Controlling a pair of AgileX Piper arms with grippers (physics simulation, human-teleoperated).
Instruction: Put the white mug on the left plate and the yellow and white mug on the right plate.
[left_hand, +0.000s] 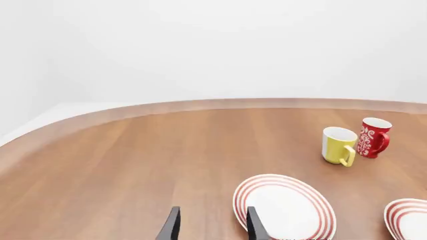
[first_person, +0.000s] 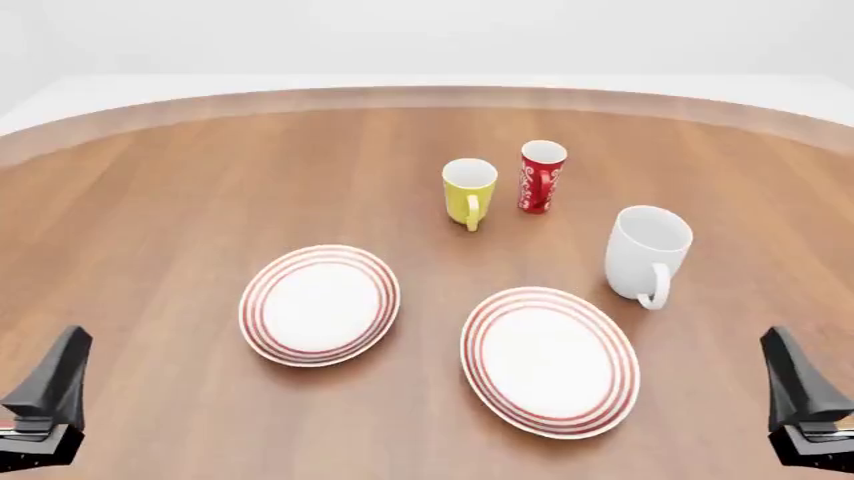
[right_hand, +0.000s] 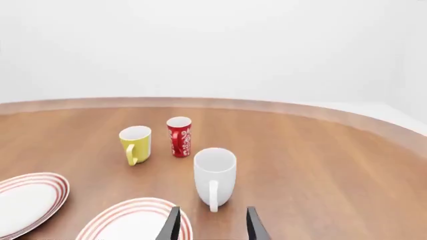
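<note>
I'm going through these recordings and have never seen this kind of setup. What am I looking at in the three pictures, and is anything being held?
These are simulator renders of two robot arms at a wooden table. The front view looks down from behind the arms: the left hand and right hand sit at the bottom corners. The other two pictures come from cameras just behind each hand, looking along its dark fingers. On the table are two red-ringed plates, the left plate and right plate, a white mug, a yellow mug and a red cup. Both hands are open and hold nothing.
</note>
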